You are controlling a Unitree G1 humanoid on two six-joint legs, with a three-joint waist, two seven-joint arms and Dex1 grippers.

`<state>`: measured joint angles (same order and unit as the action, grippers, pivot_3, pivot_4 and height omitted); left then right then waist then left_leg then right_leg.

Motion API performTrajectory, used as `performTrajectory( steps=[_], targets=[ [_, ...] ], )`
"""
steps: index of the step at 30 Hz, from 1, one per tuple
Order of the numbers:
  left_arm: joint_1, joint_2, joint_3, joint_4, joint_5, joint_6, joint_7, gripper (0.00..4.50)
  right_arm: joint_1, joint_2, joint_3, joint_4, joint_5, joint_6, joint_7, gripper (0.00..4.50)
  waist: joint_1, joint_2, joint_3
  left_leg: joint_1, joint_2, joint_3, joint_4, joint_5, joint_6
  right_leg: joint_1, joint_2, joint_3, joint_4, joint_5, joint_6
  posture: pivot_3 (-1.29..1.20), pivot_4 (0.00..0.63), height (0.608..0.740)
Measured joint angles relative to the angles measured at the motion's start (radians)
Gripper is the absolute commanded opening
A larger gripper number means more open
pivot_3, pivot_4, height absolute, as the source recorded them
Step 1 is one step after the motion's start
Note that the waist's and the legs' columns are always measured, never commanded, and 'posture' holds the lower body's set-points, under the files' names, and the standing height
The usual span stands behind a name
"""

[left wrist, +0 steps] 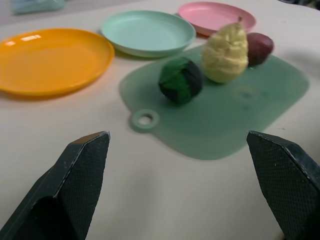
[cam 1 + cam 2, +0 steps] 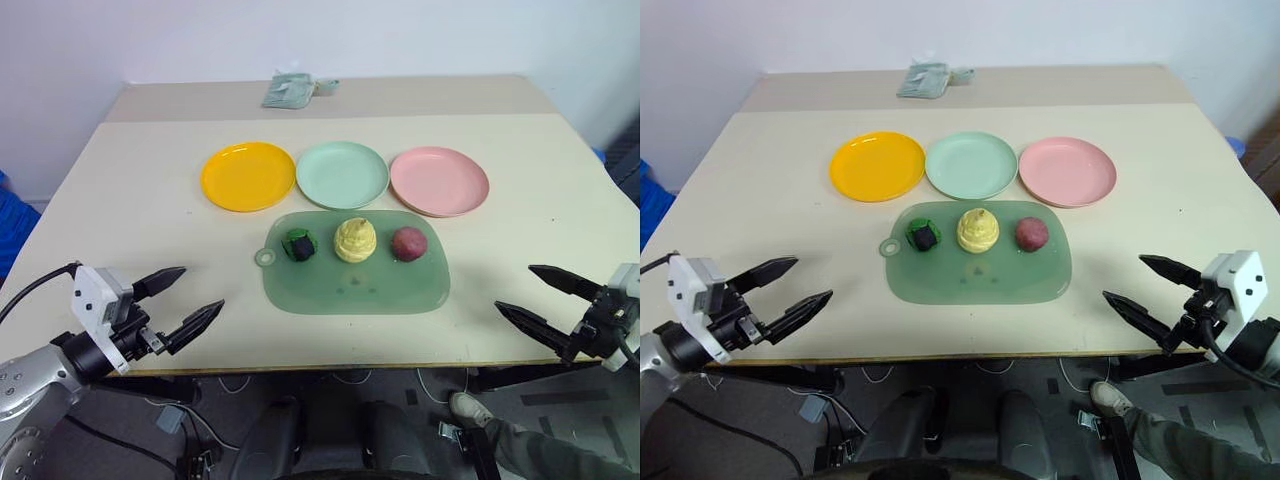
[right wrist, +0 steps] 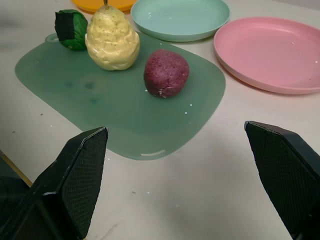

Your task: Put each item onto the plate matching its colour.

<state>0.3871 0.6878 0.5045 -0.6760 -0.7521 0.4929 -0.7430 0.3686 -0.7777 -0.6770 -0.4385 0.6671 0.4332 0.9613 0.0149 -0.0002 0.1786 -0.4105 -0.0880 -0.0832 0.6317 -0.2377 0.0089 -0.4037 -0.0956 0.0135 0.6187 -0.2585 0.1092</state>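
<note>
Two grippers hung with jaws spread wide and empty: the left gripper [image 2: 178,303] over the table's [image 2: 130,200] near left edge, the right gripper [image 2: 535,297] over its near right edge. Between them, ahead of both, lay the green board [image 2: 355,280], touched by neither. On it, in a row, stood the green lump [image 2: 299,244] nearest the left jaws, the yellow cone [image 2: 354,240] in the middle, and the red lump [image 2: 408,243] nearest the right jaws. Beyond the board sat the orange plate [image 2: 247,176], green plate [image 2: 342,173] and pink plate [image 2: 439,180], all bare.
</note>
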Motion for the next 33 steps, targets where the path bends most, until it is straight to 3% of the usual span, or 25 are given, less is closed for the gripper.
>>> performTrajectory(
  steps=[24, 33],
  targets=[
    [-0.062, 0.011, -0.037, -0.020, 0.001, 0.044, 0.051, 4.50, -0.045, -0.003, 0.021, 0.021, -0.024, -0.027, 0.036, 4.46, 0.000, 0.000, 0.000, 0.000, 0.000, 0.000, 0.000, 0.000, 0.000, 0.000, 0.000, 0.000, 0.000, 0.000, 0.000, 0.00, 0.150, 0.740],
    [-0.265, 0.023, -0.154, 0.035, 0.003, 0.117, 0.108, 4.50, -0.248, -0.001, 0.180, 0.019, -0.012, -0.024, 0.000, 4.46, -0.001, 0.000, 0.000, 0.001, 0.000, 0.001, 0.001, 0.001, 0.000, 0.000, 0.001, 0.000, 0.002, 0.001, 0.000, 0.00, 0.150, 0.740]
  ],
)
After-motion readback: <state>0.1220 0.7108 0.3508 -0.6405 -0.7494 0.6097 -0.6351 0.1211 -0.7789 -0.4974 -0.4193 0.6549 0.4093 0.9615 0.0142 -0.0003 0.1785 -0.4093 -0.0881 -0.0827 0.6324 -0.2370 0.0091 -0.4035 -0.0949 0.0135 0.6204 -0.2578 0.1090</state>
